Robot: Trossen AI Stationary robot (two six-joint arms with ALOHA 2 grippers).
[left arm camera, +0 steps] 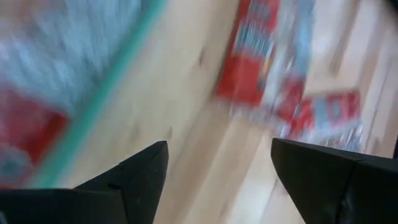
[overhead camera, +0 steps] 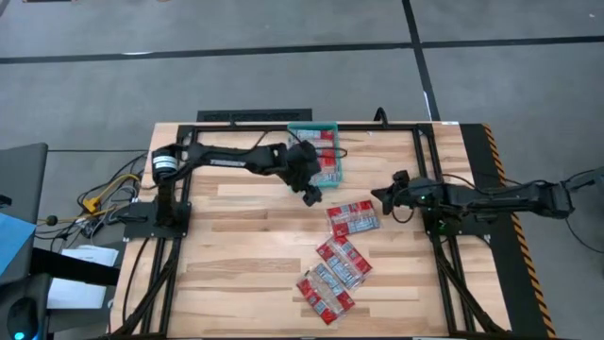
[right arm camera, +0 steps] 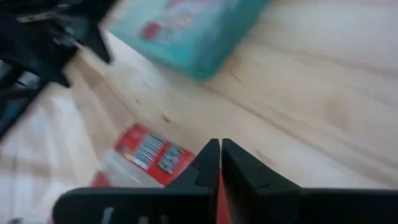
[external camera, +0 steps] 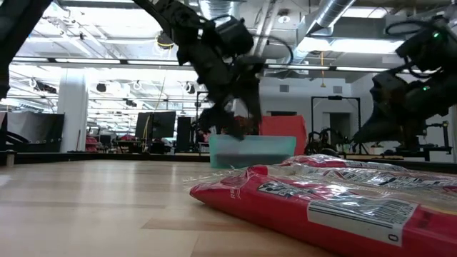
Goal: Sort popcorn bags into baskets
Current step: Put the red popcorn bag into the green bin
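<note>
The teal basket stands at the table's far edge with red packets lying in it. Three more red popcorn bags lie flat on the wood: one mid-table, one nearer, and one by the near edge. My left gripper hovers open just on the near side of the basket, nothing between its fingers. My right gripper is shut and hangs right of the mid-table bag, which shows below it in its wrist view.
A black metal frame runs along the far edge and down both sides of the table. Bare wood lies across the table's left half. In the low view the nearest bag fills the foreground, with the basket behind it.
</note>
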